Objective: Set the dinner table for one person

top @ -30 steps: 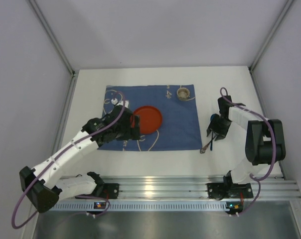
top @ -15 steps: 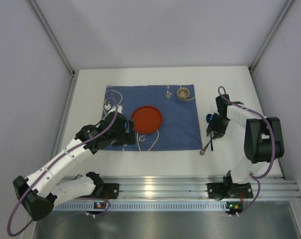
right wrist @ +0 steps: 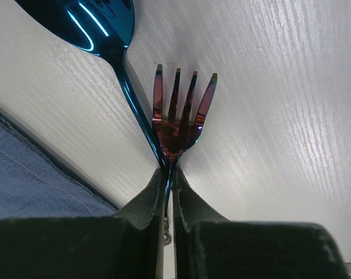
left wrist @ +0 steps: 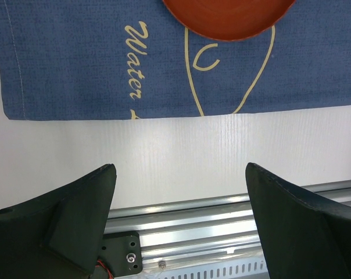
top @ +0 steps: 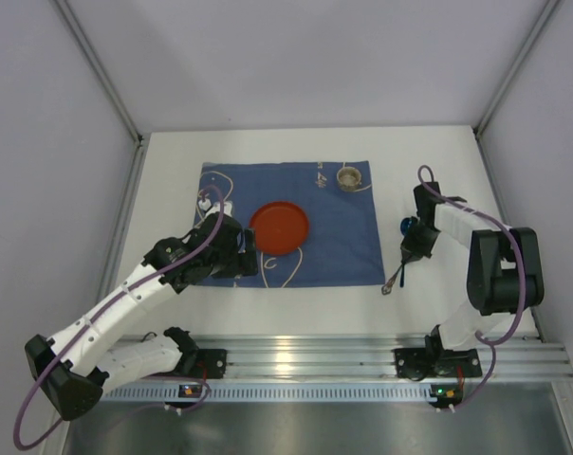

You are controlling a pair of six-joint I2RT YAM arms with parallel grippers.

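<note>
The left arm (top: 120,301) and right arm (top: 500,270) are built of white shell segments (top: 452,220) joined by black joint housings (top: 64,374), and a thin purple cable (top: 21,417) is looped along each. At the left wrist, matte black, wedge-shaped fingers (left wrist: 59,218) are carried.

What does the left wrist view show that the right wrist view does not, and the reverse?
Left wrist only: part of the round red plate, cream lettering, aluminium rail, open left claw. Right wrist only: right claw shut on the iridescent metal fork, glossy blue spoon beside it. Both: the blue cloth mat and the matte white tabletop.
</note>
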